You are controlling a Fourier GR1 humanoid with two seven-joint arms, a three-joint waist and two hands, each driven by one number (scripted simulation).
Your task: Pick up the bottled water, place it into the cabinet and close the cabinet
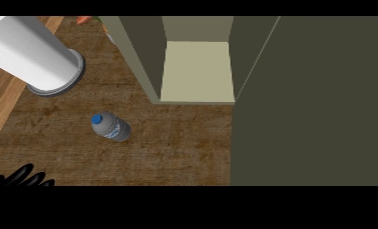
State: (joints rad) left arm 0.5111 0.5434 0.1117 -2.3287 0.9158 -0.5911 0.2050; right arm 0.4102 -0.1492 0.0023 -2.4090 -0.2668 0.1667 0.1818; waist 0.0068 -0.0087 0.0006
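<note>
bottled water (111,127): blue cap, upright on counter | cabinet (198,73): open, pale shelf bare, right of bottle

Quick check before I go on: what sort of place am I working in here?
Most likely a kitchen counter: a brown wood-grain counter top, an open olive cabinet with a pale shelf, and a bottled water standing in front of it.

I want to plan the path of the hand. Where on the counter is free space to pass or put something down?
The widest bare patch of counter lies in front of the open cabinet, between the bottled water and the cabinet door. A smaller patch lies between the bottle and the left hand. It is crowded at upper left, around the white cylinder.
</note>
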